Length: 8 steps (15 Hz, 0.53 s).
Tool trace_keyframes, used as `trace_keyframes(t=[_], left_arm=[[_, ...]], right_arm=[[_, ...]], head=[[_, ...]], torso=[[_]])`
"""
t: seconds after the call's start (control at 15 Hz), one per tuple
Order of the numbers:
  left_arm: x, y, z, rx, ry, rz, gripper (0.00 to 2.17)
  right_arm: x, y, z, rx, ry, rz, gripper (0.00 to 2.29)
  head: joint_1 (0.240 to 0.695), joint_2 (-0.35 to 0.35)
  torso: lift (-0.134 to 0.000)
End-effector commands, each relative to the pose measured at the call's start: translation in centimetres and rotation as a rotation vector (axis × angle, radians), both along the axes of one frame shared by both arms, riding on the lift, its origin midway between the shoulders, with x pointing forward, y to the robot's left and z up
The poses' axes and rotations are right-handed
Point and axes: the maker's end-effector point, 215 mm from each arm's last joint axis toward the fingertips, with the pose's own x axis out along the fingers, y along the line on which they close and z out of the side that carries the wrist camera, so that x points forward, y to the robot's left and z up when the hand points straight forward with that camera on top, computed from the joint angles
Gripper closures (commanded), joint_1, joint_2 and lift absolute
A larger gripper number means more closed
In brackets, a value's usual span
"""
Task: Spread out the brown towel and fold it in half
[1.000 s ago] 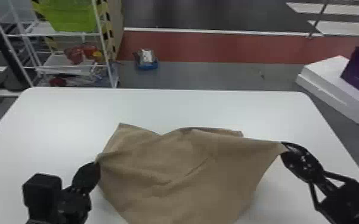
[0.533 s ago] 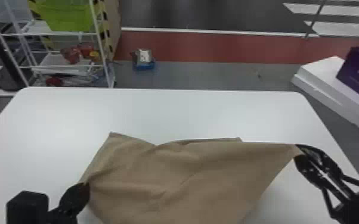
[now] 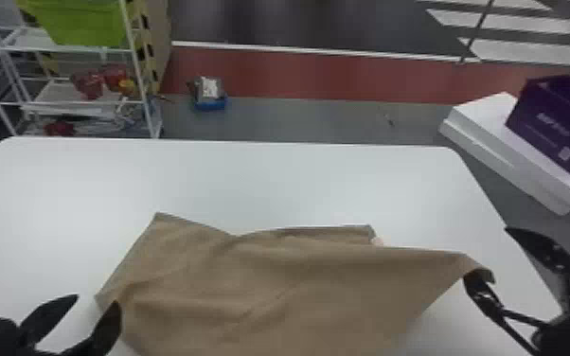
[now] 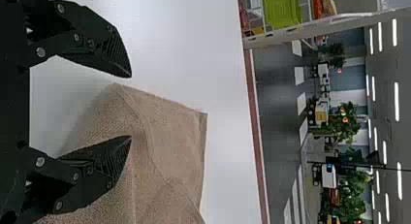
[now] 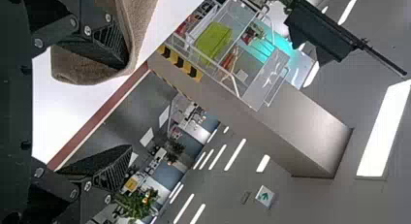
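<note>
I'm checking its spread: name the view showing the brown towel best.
Head view: it shows more of the brown towel. The left wrist view has part by the left hand; the right wrist view, a flap over one finger of the right hand.

Head view from above, 2 sideways wrist close-ups

The matte-black left tool [image 3: 97, 299] and matching right tool [image 3: 492, 253] have tapered, ridged fingers [image 4: 114, 47], round grey screws [image 4: 40, 52] on jointed black links [image 4: 58, 43] behind them, and dark housings [image 4: 13, 112] further back.

Beyond the brown towel [image 3: 270, 293], which blocks the near middle, the table [image 3: 270, 184] leaves passing room.
</note>
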Motion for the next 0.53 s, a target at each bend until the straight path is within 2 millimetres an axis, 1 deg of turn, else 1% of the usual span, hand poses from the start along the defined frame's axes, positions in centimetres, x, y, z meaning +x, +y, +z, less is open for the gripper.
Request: trace_keyframes(t=[0.0,0.07,0.13,0.27,0.33,0.4,0.47], left_arm=[[-0.1,0.8,0.2,0.004,-0.002,0.01,0.09],[0.1,0.9,0.4,0.006,-0.01,0.012,0.09],[0.9,0.7,1.1,0.003,-0.03,0.012,0.09],[2.2,0.1,1.9,-0.008,-0.054,0.014,0.09],[2.7,-0.6,2.3,-0.017,-0.066,0.005,0.09],[3.1,-1.2,2.5,-0.023,-0.072,-0.003,0.09],[3.2,-1.8,2.6,-0.027,-0.075,-0.012,0.09]], right_arm=[[0.7,-2.6,-1.1,-0.01,0.018,-0.04,0.06],[1.2,-3.2,-1.3,-0.018,0.022,-0.05,0.06],[1.8,-4.4,-1.2,-0.027,0.024,-0.074,0.06],[3.0,-4.6,-1.1,-0.107,0.009,-0.109,0.06],[3.4,-4.7,0.0,-0.117,-0.005,-0.115,0.06],[3.7,-3.8,0.2,-0.165,-0.005,-0.11,0.06],[4.2,-2.6,-0.9,-0.251,0.033,-0.108,0.06]], head=[[0.695,-0.142],[0.695,-0.152],[0.695,-0.162],[0.695,-0.179],[0.695,-0.196],[0.695,-0.2],[0.695,-0.203]], torso=[[-0.123],[-0.123],[-0.123],[-0.123],[-0.123],[-0.123],[-0.123]])
